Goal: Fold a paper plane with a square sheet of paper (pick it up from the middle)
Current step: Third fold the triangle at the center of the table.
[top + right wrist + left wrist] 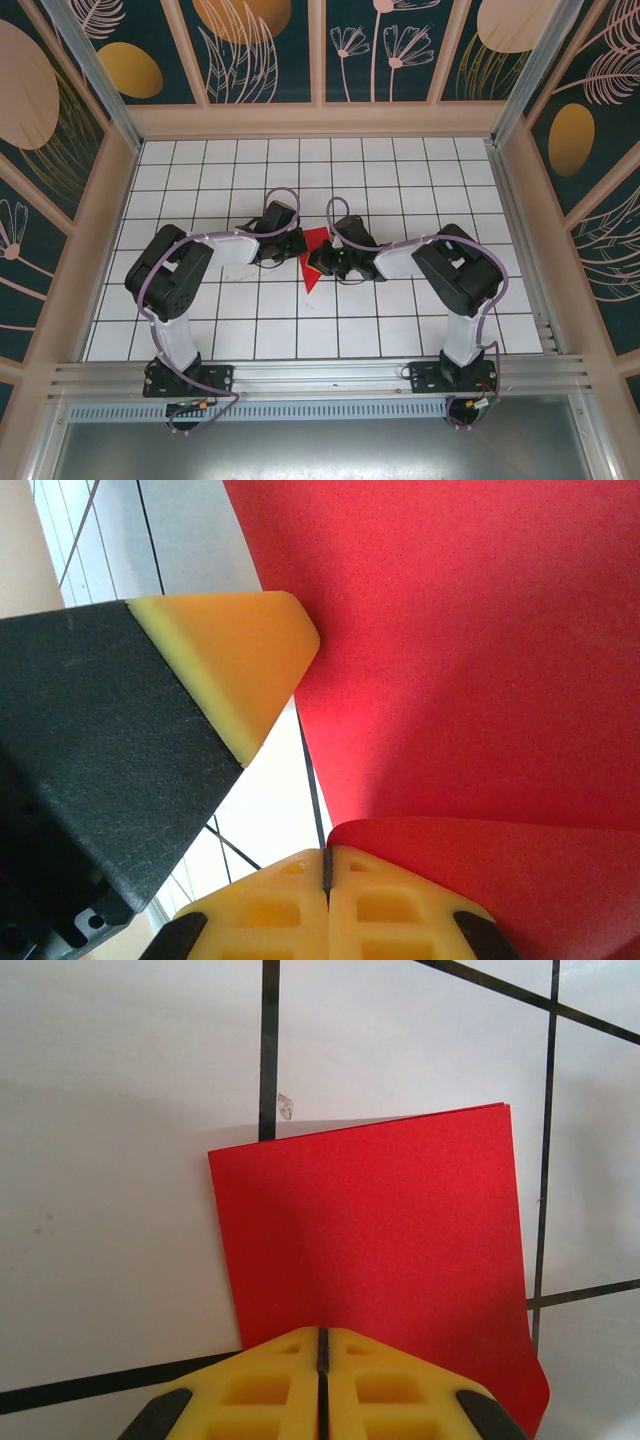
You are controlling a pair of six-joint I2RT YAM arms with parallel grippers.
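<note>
The square sheet of paper (310,272) is bright red and lies on the white grid table between both grippers. In the left wrist view the paper (380,1230) lies flat, with a doubled edge at its far side and its near right corner curling up. My left gripper (322,1332) is shut, its tips resting on the paper's near edge. My right gripper (327,852) is shut on a red flap that bends up and over its right finger, above the rest of the paper (460,630). The left gripper's fingertip (235,660) touches the paper's edge there. From above, the left gripper (296,248) and right gripper (322,262) nearly meet.
The white table (400,160) with black grid lines is walled by patterned panels on three sides. Both arms fold inward from their bases at the near rail (320,375). Purple cables loop above each wrist.
</note>
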